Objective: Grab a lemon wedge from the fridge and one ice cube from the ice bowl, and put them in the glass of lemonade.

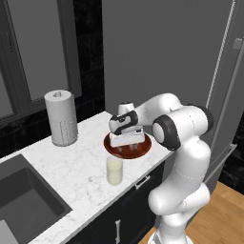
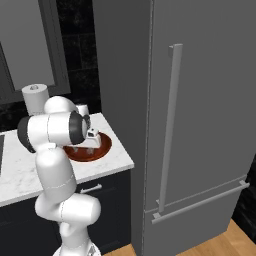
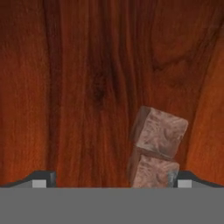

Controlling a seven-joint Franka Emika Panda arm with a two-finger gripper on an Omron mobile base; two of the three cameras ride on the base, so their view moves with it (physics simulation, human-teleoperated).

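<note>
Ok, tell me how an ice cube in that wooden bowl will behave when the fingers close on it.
Probably slippery: the ice cube looks glassy, with smooth faces. Likely stiff, so it won't squash. It touches a second cube beside one finger, so it may skid across the ice bowl rather than stay put while the open gripper closes.

You see glossy, grained red-brown wood in the ice bowl (image 3: 87, 87) – translucent ice cubes (image 3: 159, 131), white veined marble counter (image 1: 71, 162), matte grey fridge (image 2: 200, 100)

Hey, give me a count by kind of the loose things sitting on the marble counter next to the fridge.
Shallow reddish-brown wooden bowl: 1
Translucent ice cubes in it: 2
Clear glass of creamy-yellow lemonade: 1
White paper roll on grey holder: 1
Total: 5
</note>
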